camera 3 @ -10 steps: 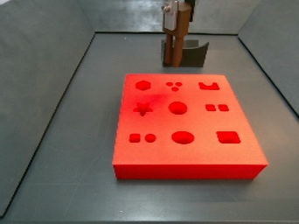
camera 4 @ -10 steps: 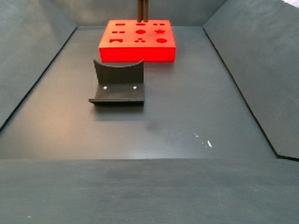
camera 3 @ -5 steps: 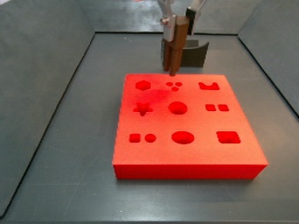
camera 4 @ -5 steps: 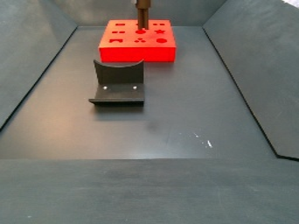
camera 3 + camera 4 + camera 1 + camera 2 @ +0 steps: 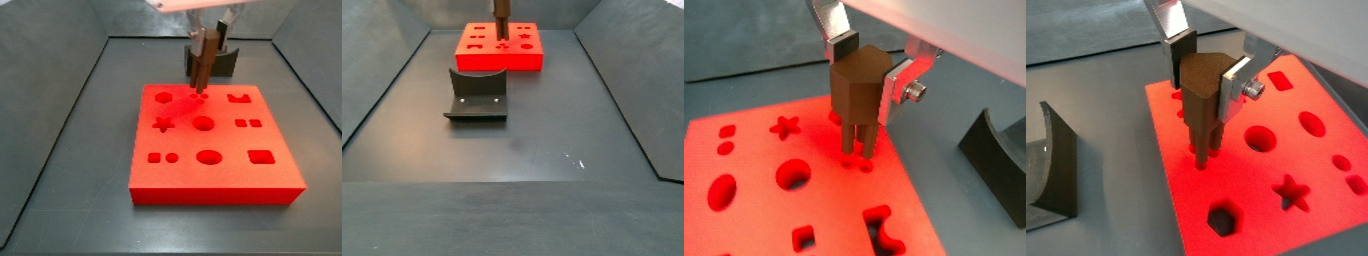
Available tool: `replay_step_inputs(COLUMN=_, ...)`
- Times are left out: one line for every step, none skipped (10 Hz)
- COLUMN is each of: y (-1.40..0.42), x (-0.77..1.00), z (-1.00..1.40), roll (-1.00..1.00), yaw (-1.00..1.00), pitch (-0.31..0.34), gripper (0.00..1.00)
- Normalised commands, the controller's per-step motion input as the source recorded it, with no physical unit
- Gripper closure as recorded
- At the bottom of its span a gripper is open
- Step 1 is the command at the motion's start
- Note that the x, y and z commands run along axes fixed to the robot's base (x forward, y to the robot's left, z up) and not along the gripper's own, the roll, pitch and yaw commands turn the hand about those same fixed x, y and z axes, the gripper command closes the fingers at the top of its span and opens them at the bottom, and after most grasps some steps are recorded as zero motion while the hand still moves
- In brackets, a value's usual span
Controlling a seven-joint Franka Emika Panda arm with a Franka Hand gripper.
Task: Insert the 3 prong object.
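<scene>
A flat red board with shaped holes [image 5: 214, 140] is seen directly beneath the gripper [image 5: 865, 75], lying on the dark grey floor [image 5: 543, 140]. Star, round and rectangular cut-outs are spread around the spot under the gripper, and nothing is seen standing between the prongs and the board. A dark L-shaped fixture [image 5: 477, 95] stands well apart from the gripper, off the board's edge; in a side view [image 5: 221, 60] it is partly hidden behind the gripper.

The slim brown 3 prong object [image 5: 1204, 100] is clamped between the flat silver fingers [image 5: 898, 88], held upright. Its body is a faceted brown block that narrows into thin parallel prongs pointing down. In both wrist views the prong tips are seen just above the board's surface, at a cluster of small holes [image 5: 855, 160]; they are not yet in the holes.
</scene>
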Motion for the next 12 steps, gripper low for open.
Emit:
replay_step_inputs(y=0.04, x=0.0, z=-0.05, roll=-0.01, yaw=0.04, pitch=0.0, gripper=1.0)
replay_step_inputs(y=0.01, x=0.0, z=-0.11, roll=0.0, yaw=0.01, pitch=0.0, gripper=1.0)
replay_step_inputs(y=0.0, x=-0.03, z=-0.16, roll=0.01, yaw=0.0, pitch=0.0, gripper=1.0)
replay_step_inputs(y=0.0, x=0.0, z=-0.22, roll=0.06, yaw=0.01, pitch=-0.014, gripper=1.0)
replay_step_inputs(y=0.0, x=0.14, z=-0.26, roll=0.13, yaw=0.14, pitch=-0.009, gripper=1.0)
replay_step_inputs(y=0.0, x=0.23, z=-0.27, roll=0.13, yaw=0.18, pitch=0.0, gripper=1.0)
replay_step_inputs(y=0.0, x=0.05, z=-0.24, roll=0.11, yaw=0.07, pitch=0.0, gripper=1.0)
replay_step_inputs(y=-0.01, x=0.0, z=-0.2, roll=0.09, yaw=0.0, pitch=0.0, gripper=1.0)
replay_step_inputs(y=-0.04, x=-0.02, z=-0.2, roll=0.11, yaw=0.0, pitch=0.0, gripper=1.0)
replay_step_inputs(y=-0.05, x=-0.1, z=-0.17, roll=0.15, yaw=0.0, pitch=-0.02, gripper=1.0)
replay_step_inputs(y=-0.07, x=-0.17, z=-0.14, roll=0.18, yaw=0.0, pitch=-0.059, gripper=1.0)
replay_step_inputs(y=-0.12, x=-0.11, z=-0.13, roll=0.22, yaw=0.0, pitch=-0.087, gripper=1.0)
